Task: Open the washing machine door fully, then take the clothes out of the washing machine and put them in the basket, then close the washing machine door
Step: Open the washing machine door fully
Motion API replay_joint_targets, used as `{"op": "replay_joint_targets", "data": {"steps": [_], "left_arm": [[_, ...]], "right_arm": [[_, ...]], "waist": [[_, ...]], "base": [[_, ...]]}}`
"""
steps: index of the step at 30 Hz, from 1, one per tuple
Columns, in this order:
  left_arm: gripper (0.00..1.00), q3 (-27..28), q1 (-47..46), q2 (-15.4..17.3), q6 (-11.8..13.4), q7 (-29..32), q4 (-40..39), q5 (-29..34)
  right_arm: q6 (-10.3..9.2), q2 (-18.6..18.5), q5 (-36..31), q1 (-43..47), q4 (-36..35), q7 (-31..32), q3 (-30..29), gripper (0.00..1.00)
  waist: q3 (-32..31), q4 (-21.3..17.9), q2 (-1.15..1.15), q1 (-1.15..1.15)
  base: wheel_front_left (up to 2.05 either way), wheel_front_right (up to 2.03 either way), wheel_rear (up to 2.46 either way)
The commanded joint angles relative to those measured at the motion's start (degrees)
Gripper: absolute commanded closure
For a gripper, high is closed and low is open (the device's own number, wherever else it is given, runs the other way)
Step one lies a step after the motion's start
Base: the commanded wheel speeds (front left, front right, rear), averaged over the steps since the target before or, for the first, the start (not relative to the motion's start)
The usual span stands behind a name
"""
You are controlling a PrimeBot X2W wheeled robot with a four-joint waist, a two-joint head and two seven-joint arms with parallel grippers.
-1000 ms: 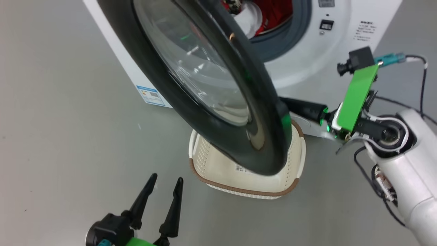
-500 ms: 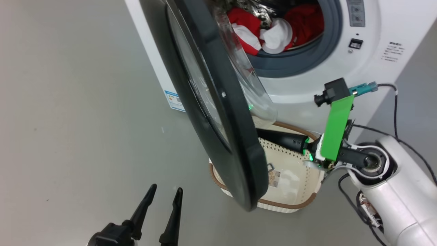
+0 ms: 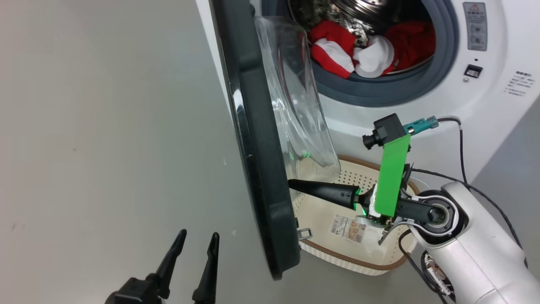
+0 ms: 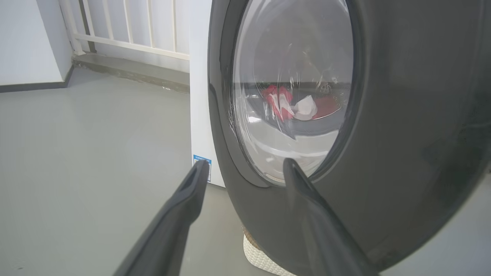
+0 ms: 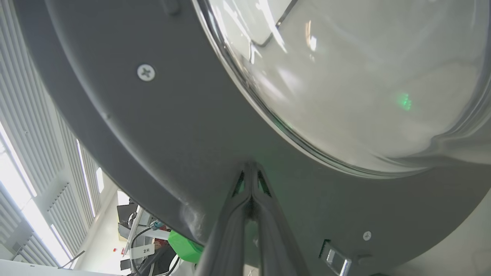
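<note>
The washing machine door (image 3: 257,139) stands swung out from the white washing machine (image 3: 498,38), its black rim edge-on and its glass bowl (image 3: 297,105) bulging inward. My right gripper (image 3: 291,183) is shut, its tips pressed against the door's inner grey face (image 5: 184,126) above the basket (image 3: 350,257). Red and white clothes (image 3: 358,55) lie in the steel drum, and show through the glass (image 4: 295,107) in the left wrist view. My left gripper (image 3: 198,242) is open, low at the left, outside the door (image 4: 402,134) and holding nothing.
Bare grey floor (image 3: 105,126) spreads to the left of the door. A white railing (image 4: 126,27) stands behind the machine. Cables (image 3: 464,169) trail from my right wrist beside the machine's front.
The door has swung further open, from facing me to edge-on, with my shut right gripper pushing its inner face. The head camera has shifted too. My left gripper stays open.
</note>
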Motion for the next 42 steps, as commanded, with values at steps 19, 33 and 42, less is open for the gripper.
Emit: {"op": "replay_joint_targets", "data": {"steps": [19,33,42], "left_arm": [[0.0,4.61,-0.01,0.61,3.71,-0.7,-4.08,-0.52],[0.0,4.11,-0.53,0.61,2.25,-0.7,-2.07,-0.05],[0.0,5.23,-0.4,0.61,1.07,-0.7,-0.46,0.45]], "right_arm": [[0.44,6.17,-0.97,-2.89,0.59,1.58,3.49,1.0],[0.44,4.56,-3.73,-0.07,-0.17,-2.02,1.87,0.0],[0.44,1.42,-6.07,5.4,-0.03,-8.79,-0.12,0.0]], "waist": [[1.13,2.04,0.0,0.0],[0.23,1.61,0.0,0.0],[-1.22,0.34,0.0,0.0]], "base": [[0.0,0.0,0.0],[0.0,0.0,0.0],[0.0,0.0,0.0]]}}
